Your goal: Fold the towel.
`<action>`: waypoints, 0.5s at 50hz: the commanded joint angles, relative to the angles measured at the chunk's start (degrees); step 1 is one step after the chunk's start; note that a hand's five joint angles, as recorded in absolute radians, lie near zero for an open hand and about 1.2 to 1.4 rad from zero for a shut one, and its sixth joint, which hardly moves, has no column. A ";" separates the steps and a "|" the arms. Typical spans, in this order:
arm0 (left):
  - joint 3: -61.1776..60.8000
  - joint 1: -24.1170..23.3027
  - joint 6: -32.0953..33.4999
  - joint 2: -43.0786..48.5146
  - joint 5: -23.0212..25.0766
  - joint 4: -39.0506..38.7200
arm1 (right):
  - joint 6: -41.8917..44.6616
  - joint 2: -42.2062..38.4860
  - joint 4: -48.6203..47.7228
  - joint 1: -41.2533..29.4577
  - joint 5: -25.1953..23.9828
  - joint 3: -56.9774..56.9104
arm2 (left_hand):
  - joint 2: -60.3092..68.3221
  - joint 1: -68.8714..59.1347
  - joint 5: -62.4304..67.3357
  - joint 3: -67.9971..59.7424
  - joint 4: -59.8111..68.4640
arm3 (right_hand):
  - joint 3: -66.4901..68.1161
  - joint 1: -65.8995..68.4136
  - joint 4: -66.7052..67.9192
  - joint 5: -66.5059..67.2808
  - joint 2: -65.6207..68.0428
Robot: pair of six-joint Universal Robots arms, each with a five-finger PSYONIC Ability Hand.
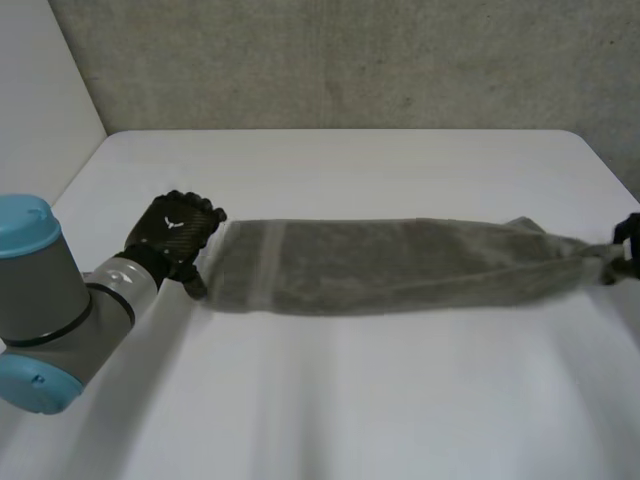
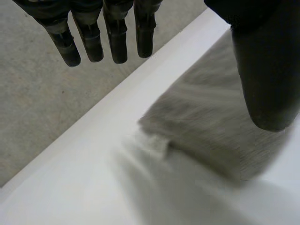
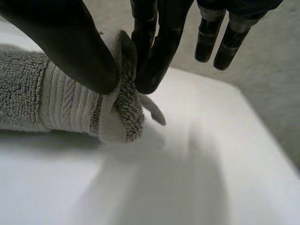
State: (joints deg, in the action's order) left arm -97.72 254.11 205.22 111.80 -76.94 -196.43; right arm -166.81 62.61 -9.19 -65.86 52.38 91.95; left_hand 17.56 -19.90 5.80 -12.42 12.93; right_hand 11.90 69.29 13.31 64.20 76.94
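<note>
Long axis of towel (image 1: 400, 265) runs between the left and right edges of the worktop (image 1: 350, 400), mid-depth. Right robot hand (image 3: 70, 42) pinches its right end. Left robot hand (image 1: 175, 232) is at the left end, fingers straight and apart, gripping nothing.

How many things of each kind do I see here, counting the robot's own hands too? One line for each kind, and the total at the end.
towel: 1
robot hands: 2, the left hand and the right hand
table: 1
Total: 4
</note>
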 commanded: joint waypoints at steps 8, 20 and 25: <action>0.16 -0.02 -0.26 -2.46 -0.14 0.00 | 0.17 1.90 11.91 -6.09 -1.31 -20.57 | -6.34 8.68 -4.57 2.42 -2.93 | -1.90 10.71 -3.31 5.80 3.06; 0.16 0.07 -0.35 -2.64 -0.14 0.00 | 0.17 2.96 11.30 -33.02 -2.37 -24.36 | -6.17 8.51 -4.40 2.42 -2.93 | -1.90 10.71 -3.31 5.80 3.06; 0.25 0.07 -0.61 -3.08 -0.14 0.00 | 0.08 -1.26 9.01 -43.04 -2.20 -26.03 | -6.17 8.51 -4.40 2.42 -2.93 | -1.90 10.71 -3.31 5.80 3.06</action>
State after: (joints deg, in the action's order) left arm -97.51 254.15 204.83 109.06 -77.08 -196.44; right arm -166.72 64.80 1.69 -100.11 49.92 67.23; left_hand 14.51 -17.51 3.75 -12.42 12.93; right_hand 11.90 70.38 13.31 64.20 76.95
